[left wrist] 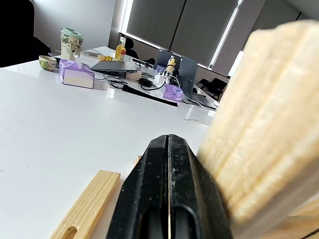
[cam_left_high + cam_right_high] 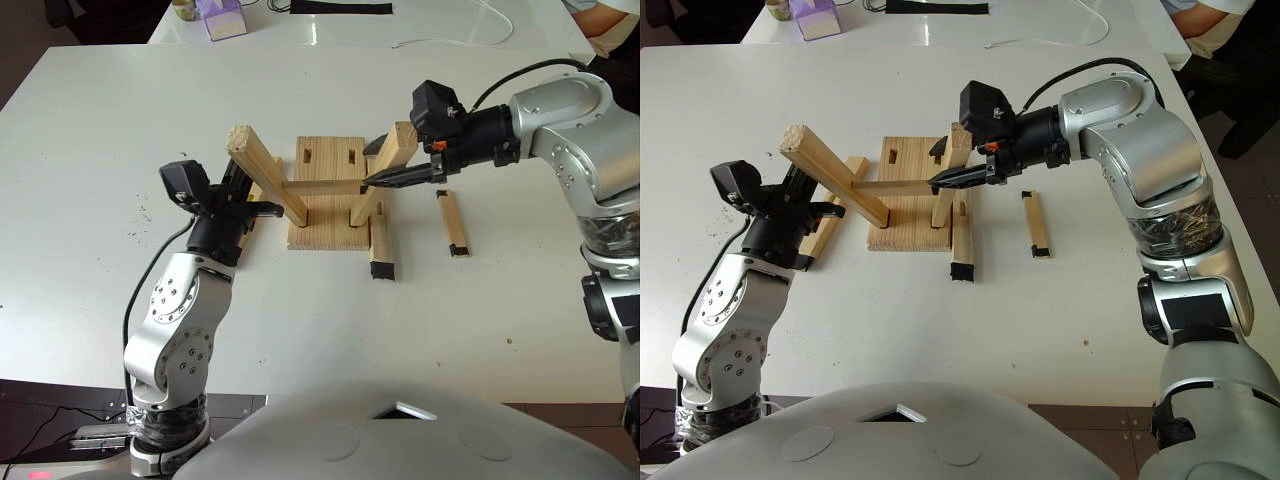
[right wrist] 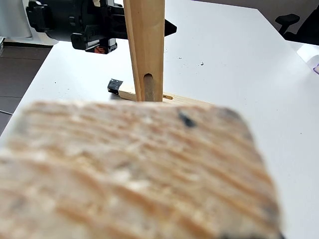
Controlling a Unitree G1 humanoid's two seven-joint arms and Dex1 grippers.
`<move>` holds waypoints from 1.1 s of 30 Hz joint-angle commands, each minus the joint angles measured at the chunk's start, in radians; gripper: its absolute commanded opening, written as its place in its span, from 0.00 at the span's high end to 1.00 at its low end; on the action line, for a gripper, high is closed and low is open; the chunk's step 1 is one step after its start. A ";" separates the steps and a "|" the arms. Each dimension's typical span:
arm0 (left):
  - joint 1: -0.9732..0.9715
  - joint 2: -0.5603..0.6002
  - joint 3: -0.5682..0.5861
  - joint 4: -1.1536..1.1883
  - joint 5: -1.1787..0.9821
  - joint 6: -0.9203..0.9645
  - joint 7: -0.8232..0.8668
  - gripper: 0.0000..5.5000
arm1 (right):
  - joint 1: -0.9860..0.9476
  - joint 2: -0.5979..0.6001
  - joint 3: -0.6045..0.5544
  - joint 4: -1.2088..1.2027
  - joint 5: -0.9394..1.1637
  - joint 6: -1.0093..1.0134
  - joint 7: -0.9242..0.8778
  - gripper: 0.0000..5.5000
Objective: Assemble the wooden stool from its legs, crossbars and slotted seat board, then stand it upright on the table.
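The slotted seat board (image 2: pixel 330 228) lies flat mid-table. Two wooden legs stand on it: the left leg (image 2: pixel 262 168) leans outward, the right leg (image 2: pixel 392 158) is nearly upright. A thin crossbar (image 2: pixel 325 187) spans between them. My right gripper (image 2: pixel 372 181) comes in from the right, closed around the right leg. My left gripper (image 2: pixel 268 208) is shut with nothing in it, its tips near the top of the left leg (image 1: pixel 269 149). In the right wrist view the right leg's blurred top (image 3: pixel 139 169) hides the fingers.
A loose leg with a black end cap (image 2: pixel 381 248) lies just right of the board. A short bar (image 2: pixel 452 222) lies farther right. Another slotted piece (image 1: pixel 89 206) rests under my left gripper. A tissue box (image 2: pixel 222 18) and a cable (image 2: pixel 450 40) sit on the far table.
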 commanded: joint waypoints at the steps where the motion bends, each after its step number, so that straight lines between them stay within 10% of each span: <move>1: 0.002 -0.016 -0.268 0.016 -0.040 0.065 -0.171 1.00 | 0.016 0.161 0.085 -0.031 -0.005 -0.002 -0.085 0.64; 14: 0.114 0.072 0.049 0.110 -0.099 -0.063 -0.299 1.00 | 0.159 0.057 -0.120 -0.126 0.066 -0.056 -0.087 0.32; 28: 0.129 0.142 0.314 0.105 -0.224 -0.059 -0.303 1.00 | 0.269 -0.080 -0.672 -0.170 0.509 0.133 -0.175 0.32; 33: 0.080 0.112 0.271 0.112 -0.171 -0.030 -0.215 1.00 | 0.407 -0.097 -0.674 -0.201 0.426 0.082 -0.281 0.32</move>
